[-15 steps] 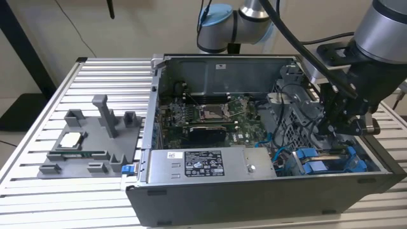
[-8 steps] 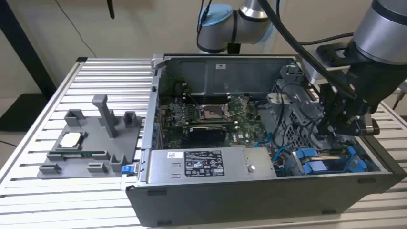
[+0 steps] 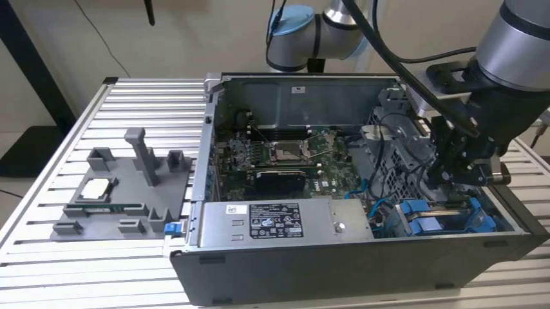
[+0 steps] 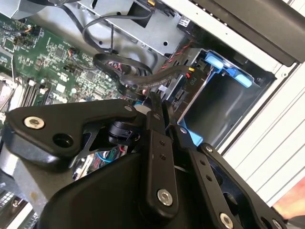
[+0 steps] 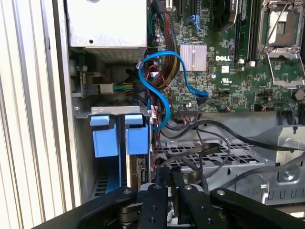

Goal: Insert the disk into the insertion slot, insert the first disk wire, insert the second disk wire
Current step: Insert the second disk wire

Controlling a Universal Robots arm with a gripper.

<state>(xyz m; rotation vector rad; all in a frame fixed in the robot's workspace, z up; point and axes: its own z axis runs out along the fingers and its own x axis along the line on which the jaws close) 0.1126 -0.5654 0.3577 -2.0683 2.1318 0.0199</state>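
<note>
My gripper (image 3: 457, 172) hangs inside the open computer case, just above the drive cage at the exterior view's right. Its fingers (image 4: 155, 107) stand pressed close together, with a black disk wire (image 4: 143, 78) ending right at their tips; they look shut on it. The disk's blue carrier (image 5: 136, 138) sits down in the insertion slot (image 5: 107, 183) of the dark cage, beside a second blue carrier (image 5: 104, 138). Both blue carriers (image 3: 429, 215) lie below and in front of the gripper. A blue wire (image 5: 162, 93) loops from the motherboard toward the cage.
The grey labelled power-supply box (image 3: 284, 222) fills the case's front. The green motherboard (image 3: 284, 158) with its square socket lies behind it. Loose black cables (image 5: 214, 148) cross the metal bracket beside the cage. A grey fixture (image 3: 120, 193) rests on the slatted table at the exterior view's left.
</note>
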